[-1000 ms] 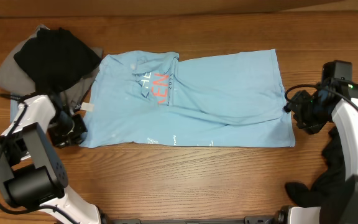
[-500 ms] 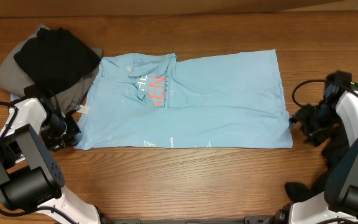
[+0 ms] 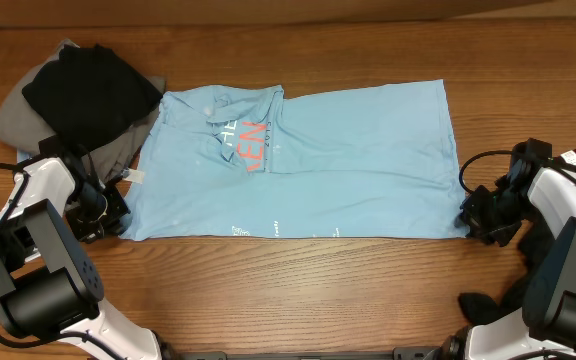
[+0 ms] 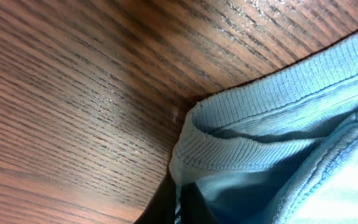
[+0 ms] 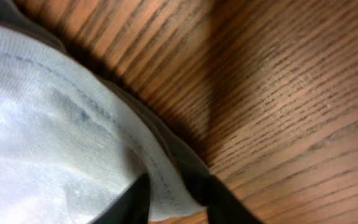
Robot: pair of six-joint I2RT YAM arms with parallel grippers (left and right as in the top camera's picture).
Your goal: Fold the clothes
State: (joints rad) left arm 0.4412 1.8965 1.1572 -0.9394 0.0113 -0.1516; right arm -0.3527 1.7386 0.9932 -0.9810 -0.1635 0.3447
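Note:
A light blue T-shirt with red lettering lies spread flat across the middle of the table. My left gripper is shut on its lower left corner, where the ribbed hem sits between the dark fingers. My right gripper is closing on the lower right corner; the stitched hem runs between its fingers. Both corners are low at the table surface.
A pile of black and grey clothes sits at the back left, touching the shirt's left edge. More dark clothing lies at the right front under my right arm. Bare wooden table runs along the front.
My left gripper pulled the left corner outward and my right gripper moved down along the right edge onto the lower right corner. The shirt is flatter and its front edge straighter.

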